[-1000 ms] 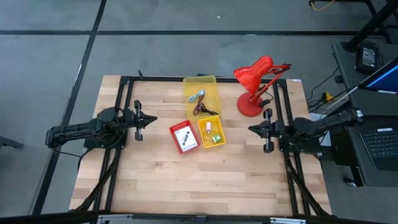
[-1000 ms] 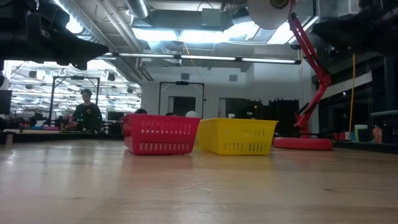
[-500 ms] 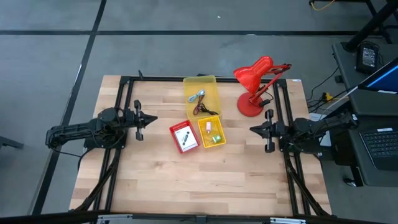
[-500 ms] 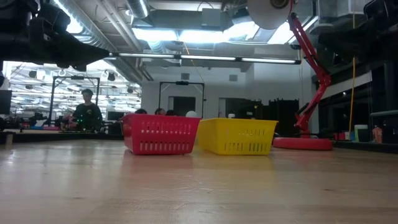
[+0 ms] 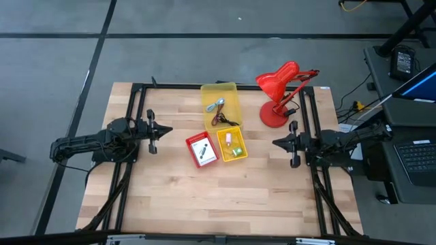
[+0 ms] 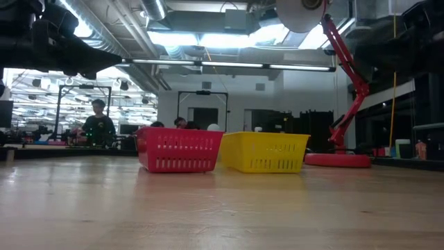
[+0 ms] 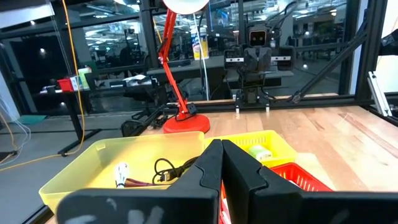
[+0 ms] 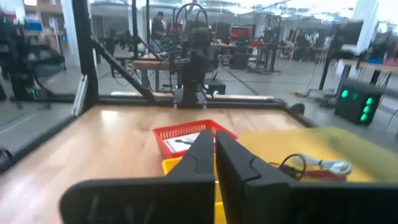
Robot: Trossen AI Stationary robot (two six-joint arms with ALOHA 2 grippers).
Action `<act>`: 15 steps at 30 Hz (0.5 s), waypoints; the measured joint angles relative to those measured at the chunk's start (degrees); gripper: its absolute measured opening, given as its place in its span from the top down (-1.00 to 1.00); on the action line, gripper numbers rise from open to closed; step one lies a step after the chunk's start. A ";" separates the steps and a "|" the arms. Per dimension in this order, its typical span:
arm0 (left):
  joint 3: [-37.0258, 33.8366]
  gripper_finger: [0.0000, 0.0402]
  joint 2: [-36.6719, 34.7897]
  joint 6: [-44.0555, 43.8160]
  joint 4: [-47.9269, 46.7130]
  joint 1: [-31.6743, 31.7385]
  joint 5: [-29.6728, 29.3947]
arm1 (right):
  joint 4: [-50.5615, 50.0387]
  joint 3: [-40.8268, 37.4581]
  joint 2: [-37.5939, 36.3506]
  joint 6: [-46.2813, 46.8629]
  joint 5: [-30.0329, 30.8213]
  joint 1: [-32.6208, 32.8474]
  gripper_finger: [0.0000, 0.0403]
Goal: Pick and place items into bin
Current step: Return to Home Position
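Observation:
A large yellow bin at the table's far middle holds a dark red cord and a coiled whitish cable. Nearer stand a red bin with a white printed packet and a small yellow bin with a small pinkish bottle and a green-and-white roll. My left gripper hangs shut and level at the table's left side, pointing at the bins. My right gripper hangs shut and level at the right side, pointing back at them. Neither holds anything.
A big red desk lamp stands on its round base at the far right, its head to the right of the large bin. Black frame rails run along both table sides. Bare wood lies in front of the bins. People stand in the room beyond.

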 joint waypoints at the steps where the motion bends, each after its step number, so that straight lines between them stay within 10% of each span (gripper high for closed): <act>1: 0.00 0.98 0.00 0.00 0.00 0.00 0.00 | 0.00 0.00 0.00 1.34 0.02 0.00 1.00; 15: 0.00 0.98 0.00 0.00 0.02 0.00 0.02 | 0.08 0.00 0.00 4.27 0.02 0.00 1.00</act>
